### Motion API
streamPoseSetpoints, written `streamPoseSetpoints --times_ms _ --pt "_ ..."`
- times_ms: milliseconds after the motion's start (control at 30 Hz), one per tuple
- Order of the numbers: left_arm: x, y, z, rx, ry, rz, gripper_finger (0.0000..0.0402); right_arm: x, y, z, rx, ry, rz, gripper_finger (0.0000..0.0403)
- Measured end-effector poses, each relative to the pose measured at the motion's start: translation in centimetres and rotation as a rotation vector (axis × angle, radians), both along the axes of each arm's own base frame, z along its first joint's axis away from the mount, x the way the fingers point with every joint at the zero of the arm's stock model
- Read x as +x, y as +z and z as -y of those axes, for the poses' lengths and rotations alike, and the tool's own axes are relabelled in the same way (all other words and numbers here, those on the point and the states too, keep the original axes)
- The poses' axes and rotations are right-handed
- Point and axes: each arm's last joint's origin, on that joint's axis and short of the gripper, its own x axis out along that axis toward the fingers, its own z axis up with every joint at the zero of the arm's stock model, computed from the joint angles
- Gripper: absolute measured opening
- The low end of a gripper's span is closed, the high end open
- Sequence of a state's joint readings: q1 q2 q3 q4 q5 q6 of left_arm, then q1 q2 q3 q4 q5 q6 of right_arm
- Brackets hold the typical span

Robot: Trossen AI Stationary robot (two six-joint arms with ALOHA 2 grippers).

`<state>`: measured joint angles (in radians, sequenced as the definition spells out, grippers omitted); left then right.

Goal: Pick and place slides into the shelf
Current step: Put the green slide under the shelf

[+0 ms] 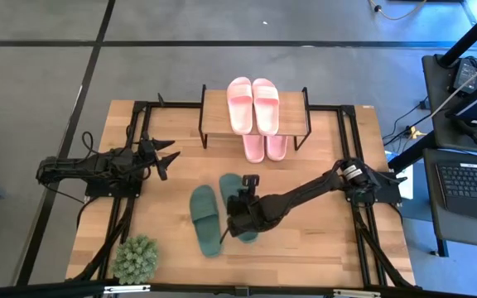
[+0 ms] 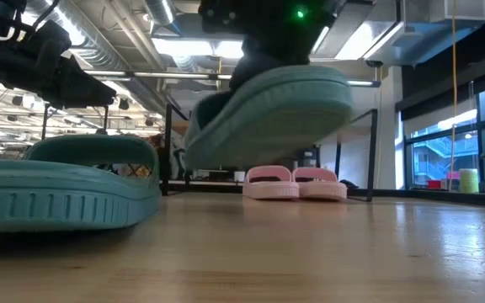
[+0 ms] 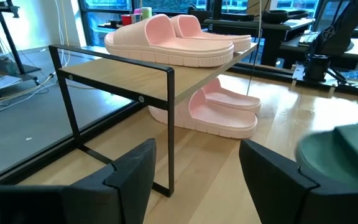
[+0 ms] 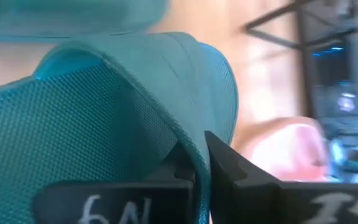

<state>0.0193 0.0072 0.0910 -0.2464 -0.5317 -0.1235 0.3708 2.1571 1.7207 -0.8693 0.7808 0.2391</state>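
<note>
Right gripper [image 1: 240,217] jaws pinched shut on the wide strap of a dark green foam slide [image 1: 237,217], seen close in the right wrist view; the low view shows that slide [image 2: 268,114] tilted and lifted off the wooden table [image 1: 321,248]. Left gripper [image 1: 168,157] jaws spread wide, holding nothing, parked near the table's left edge, facing the shelf.

Second dark green foam slide [image 1: 206,218] lies flat just beside the held one, nearer the front edge, long axis roughly front to back.

Small shelf with light wooden top board and black metal frame [image 1: 214,106] stands at the back edge, well apart from the held slide, straight back from it. Two light pink foam slides [image 1: 253,103] sit on top; two more light pink slides [image 1: 265,146] poke out underneath. Right arm does the carry; likely target is the lower level beside the pink pair.

Free room under the board is hard to judge. Held slide's middle is hidden by the arm in the high view.
</note>
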Motion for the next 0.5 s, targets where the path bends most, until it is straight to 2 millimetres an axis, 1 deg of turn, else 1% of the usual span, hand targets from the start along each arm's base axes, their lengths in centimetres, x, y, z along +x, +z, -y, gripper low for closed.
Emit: streamPoseSetpoints --times_ms 133,267,400,500 --pt "0.0 0.0 0.0 0.001 0.0 -0.001 0.0225 0.5 1.2 0.9 -0.047 -0.046 0.034 0.0014" --pt "0.0 0.0 0.0 0.002 0.0 -0.001 0.0224 0.8 1.0 2.4 -0.043 -0.061 0.004 0.0014" --pt "0.0 0.0 0.0 0.002 0.0 -0.002 0.0224 0.7 0.2 4.1 -0.045 -0.093 -0.048 0.0014" --pt "0.0 0.0 0.0 0.002 0.0 -0.002 0.0224 1.1 0.4 5.1 -0.03 -0.116 -0.019 0.0014"
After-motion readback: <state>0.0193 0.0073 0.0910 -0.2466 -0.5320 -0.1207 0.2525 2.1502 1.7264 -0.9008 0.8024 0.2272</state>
